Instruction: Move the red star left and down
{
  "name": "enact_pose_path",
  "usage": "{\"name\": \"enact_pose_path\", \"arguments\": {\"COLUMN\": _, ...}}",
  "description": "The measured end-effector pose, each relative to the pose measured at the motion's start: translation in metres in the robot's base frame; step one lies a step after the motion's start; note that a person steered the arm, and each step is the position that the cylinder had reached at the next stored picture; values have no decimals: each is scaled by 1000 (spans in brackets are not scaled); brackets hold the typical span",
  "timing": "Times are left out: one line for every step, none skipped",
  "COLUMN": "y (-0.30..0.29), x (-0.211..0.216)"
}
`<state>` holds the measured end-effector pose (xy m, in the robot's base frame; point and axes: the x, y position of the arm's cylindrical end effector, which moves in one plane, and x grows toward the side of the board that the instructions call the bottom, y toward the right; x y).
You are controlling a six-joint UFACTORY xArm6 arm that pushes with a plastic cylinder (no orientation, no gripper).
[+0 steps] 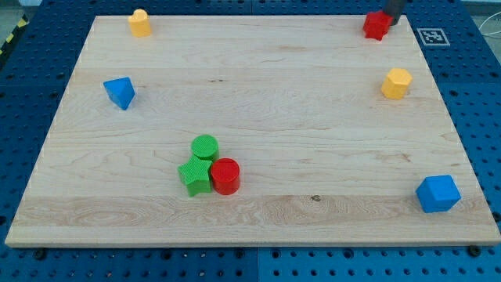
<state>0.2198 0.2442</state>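
Note:
The red star (376, 26) sits near the board's top right corner. My tip (390, 22) comes in from the view's top edge and touches the star's upper right side. The rod above it is cut off by the frame. The wooden board (258, 102) fills most of the view.
A yellow block (139, 23) is at the top left and a yellow hexagon block (396, 83) below the star. A blue triangle block (120, 92) is at the left, a blue block (437, 193) at the bottom right. A green cylinder (205, 146), green star (195, 175) and red cylinder (225, 175) cluster at bottom centre.

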Motion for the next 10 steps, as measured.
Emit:
{"name": "enact_pose_path", "arguments": {"y": -20, "x": 34}}
{"name": "enact_pose_path", "arguments": {"y": -49, "x": 70}}
{"name": "enact_pose_path", "arguments": {"y": -79, "x": 89}}
{"name": "enact_pose_path", "arguments": {"y": -64, "x": 88}}
{"name": "enact_pose_path", "arguments": {"y": -19, "x": 88}}
{"name": "enact_pose_path", "arguments": {"y": 21, "x": 88}}
{"name": "enact_pose_path", "arguments": {"y": 30, "x": 80}}
{"name": "enact_pose_path", "arguments": {"y": 20, "x": 68}}
{"name": "enact_pose_path", "arguments": {"y": -6, "x": 66}}
{"name": "enact_pose_path", "arguments": {"y": -49, "x": 66}}
